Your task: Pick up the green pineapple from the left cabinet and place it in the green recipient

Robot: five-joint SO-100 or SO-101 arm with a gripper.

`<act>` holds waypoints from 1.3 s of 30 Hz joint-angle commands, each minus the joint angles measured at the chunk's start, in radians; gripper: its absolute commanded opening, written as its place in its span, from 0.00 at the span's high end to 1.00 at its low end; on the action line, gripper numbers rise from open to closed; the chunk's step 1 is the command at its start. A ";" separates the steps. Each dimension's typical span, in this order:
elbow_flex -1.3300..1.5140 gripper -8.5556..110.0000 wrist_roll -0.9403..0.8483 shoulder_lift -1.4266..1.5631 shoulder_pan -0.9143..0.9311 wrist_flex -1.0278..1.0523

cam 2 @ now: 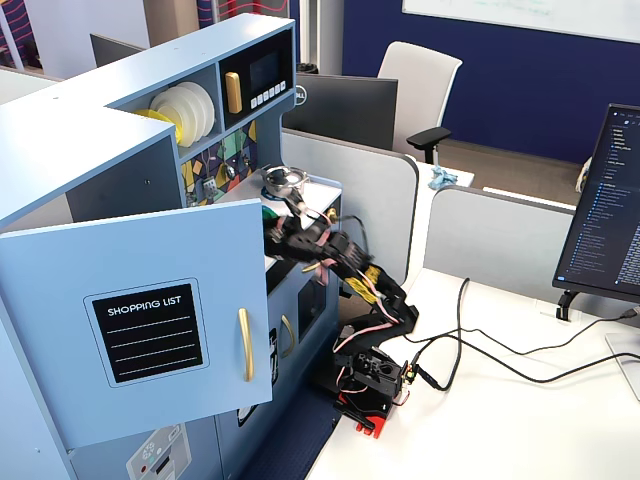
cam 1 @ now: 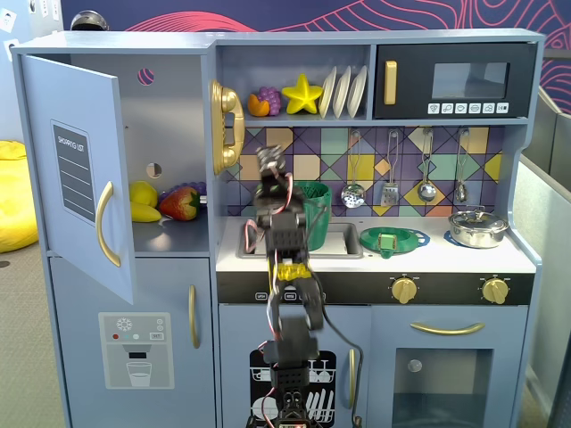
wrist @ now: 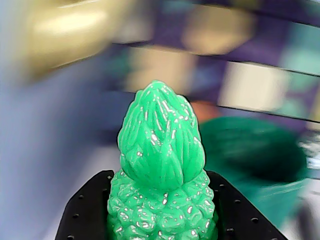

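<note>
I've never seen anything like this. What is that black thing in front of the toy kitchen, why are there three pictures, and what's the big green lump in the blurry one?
The black thing is a small robot arm standing in front of a toy kitchen. Two pictures come from still cameras: one faces the kitchen, one looks from the side, past the open cupboard door. The blurry picture comes from a camera riding on the arm's wrist. The green lump there is a toy pineapple, pinched in the arm's tool. Behind it is a dark green cup, which stands in the sink in the front view. A lemon and strawberry lie in the open cupboard.
</note>
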 commanded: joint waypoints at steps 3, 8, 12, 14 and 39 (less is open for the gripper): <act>-0.331 0.93 0.087 -0.353 0.133 -0.081; -0.597 0.93 0.107 -0.621 0.164 -0.074; -0.788 0.93 0.084 -0.779 0.158 -0.052; -0.821 0.87 0.075 -0.815 0.146 -0.052; -0.457 0.73 -0.020 -0.387 0.138 0.069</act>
